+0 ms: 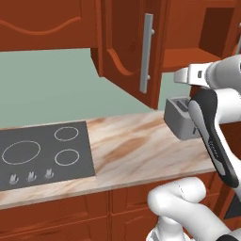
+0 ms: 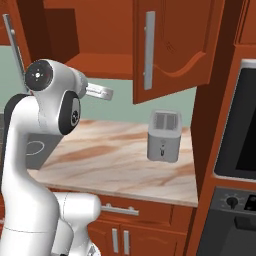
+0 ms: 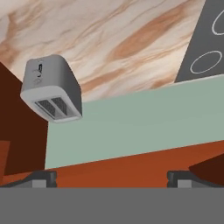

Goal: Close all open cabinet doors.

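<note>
Looking through the left base view first, I found the tall reddish-brown wooden cabinet door point(image 1: 134, 52) with its long vertical silver bar handle point(image 1: 146, 52) swung out toward me in the upper middle of the frame, well off its opening, so it was plainly one of the two left to shut. My white arm point(image 1: 214, 122) rose along the right edge, raised to cabinet height, I judged, so the hand could reach that door. Behind it sat a grey boxy toaster point(image 1: 181, 117) on the marbled beige counter point(image 1: 136, 150), and a black glass cooktop point(image 1: 42, 153) lay at lower left.

From the right base view, a second such door point(image 2: 167, 47) hung open at upper centre, its handle point(image 2: 148, 50) facing the camera, above the toaster point(image 2: 164, 135). The open shelf cavity point(image 2: 85, 35) showed at upper left. A black oven front point(image 2: 237, 135) filled the right edge.

In the hand view the gripper point(image 3: 112, 177) showed its two dark fingertips point(image 3: 43, 177) set far apart at the bottom, released and carrying nothing, aimed past reddish wood toward the toaster point(image 3: 51, 87) and counter.
</note>
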Robot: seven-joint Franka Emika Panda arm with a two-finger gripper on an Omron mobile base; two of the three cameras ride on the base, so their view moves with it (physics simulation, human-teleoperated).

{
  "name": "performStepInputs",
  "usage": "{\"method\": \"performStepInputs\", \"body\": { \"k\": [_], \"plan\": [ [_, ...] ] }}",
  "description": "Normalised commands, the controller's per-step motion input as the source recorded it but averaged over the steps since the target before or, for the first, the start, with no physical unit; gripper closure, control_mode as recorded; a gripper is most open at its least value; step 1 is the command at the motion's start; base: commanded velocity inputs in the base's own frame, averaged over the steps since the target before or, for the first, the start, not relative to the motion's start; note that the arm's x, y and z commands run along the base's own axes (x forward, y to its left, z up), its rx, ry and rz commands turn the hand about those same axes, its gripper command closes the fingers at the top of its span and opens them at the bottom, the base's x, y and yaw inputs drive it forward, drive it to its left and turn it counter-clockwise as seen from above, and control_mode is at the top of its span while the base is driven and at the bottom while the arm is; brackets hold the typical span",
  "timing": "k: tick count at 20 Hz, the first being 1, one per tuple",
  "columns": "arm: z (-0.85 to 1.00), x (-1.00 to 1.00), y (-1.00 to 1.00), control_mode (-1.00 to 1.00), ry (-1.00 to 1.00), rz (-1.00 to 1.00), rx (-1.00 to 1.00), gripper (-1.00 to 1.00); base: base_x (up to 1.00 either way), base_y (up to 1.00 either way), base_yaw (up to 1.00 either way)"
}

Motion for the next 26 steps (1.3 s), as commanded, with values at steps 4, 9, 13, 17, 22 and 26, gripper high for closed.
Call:
{"method": "performStepInputs", "body": {
  "k": [4,9,13,17,22,26],
  "plan": [
    [0.0,0.0,0.0,1.0,0.0,0.0,0.0,-1.0,0.31,-0.21,0.0],
    [0.0,0.0,0.0,1.0,0.0,0.0,0.0,-1.0,0.06,-0.2,0.0],
    [-0.03,-0.11,-0.03,-1.0,-0.03,0.0,0.0,-1.0,0.0,0.0,0.0],
    [0.0,-0.86,-0.18,-1.0,-0.29,0.0,0.0,-1.0,0.0,0.0,0.0],
    [0.01,-0.99,-0.39,-1.0,-0.4,0.01,0.0,-1.0,0.0,0.0,0.0],
    [0.05,-0.49,-0.65,-1.0,-0.28,0.02,0.0,-1.0,0.0,0.0,0.0]
  ]
}}
